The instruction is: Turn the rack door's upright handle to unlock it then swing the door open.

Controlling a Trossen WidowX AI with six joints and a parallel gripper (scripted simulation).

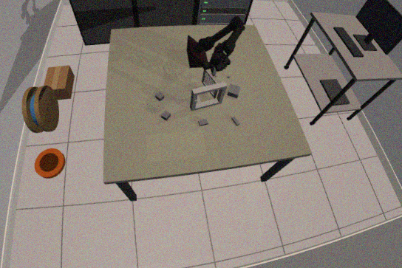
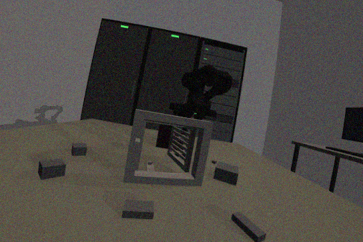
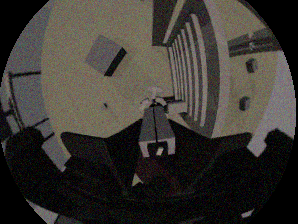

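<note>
The light grey frame [image 1: 208, 87] [image 2: 131, 157] stands upright on the table [image 1: 148, 151] [image 2: 100, 197]. Its slatted door [image 1: 209, 78] [image 2: 179, 145] [image 3: 190, 70] is swung well back on the arm's side, steeply angled to the frame; I cannot tell the exact angle. My gripper [image 1: 213, 71] [image 3: 154, 121] is behind the frame at the door's free edge, shut on the door handle. The handle is mostly hidden between the fingers, so its turn is hard to read. In the exterior view the fingers are hidden or too dark to make out.
A grey block [image 1: 233, 90] [image 2: 226, 173] [image 3: 102, 55] stands close beside the frame's hinge side, with a tiny dark piece [image 1: 228, 77] [image 2: 213, 162] [image 3: 105, 105] behind it. Several other small blocks lie in front and to the left. A dark panel [image 1: 196, 53] stands by the arm.
</note>
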